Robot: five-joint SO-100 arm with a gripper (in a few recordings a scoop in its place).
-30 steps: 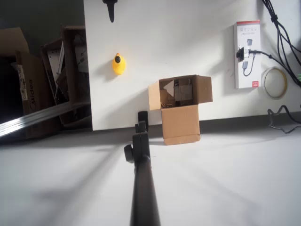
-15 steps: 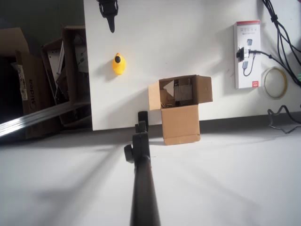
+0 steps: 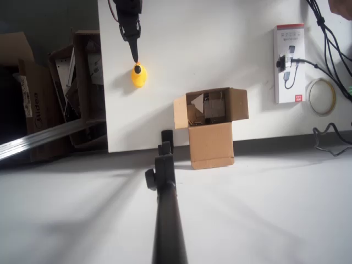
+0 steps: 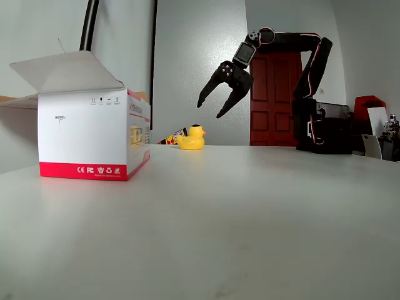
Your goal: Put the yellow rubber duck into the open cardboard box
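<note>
Hanging above the white table (image 4: pixel 262 206) with both fingers spread wide and nothing between them: the black pincer (image 4: pixel 210 107), tips pointing down at the yellow rubber duck (image 4: pixel 192 138). Sitting upright on the table just below and beyond those tips in the fixed view, and touching the pincer (image 3: pixel 133 55) tip's outline in the overhead view: the duck (image 3: pixel 139 76). Standing well apart from the pincer toward the table's near edge, flaps splayed open: the open cardboard box (image 3: pixel 210 125). Lying farther off to the right in the overhead view: a red-and-white retail package (image 3: pixel 289 64).
</note>
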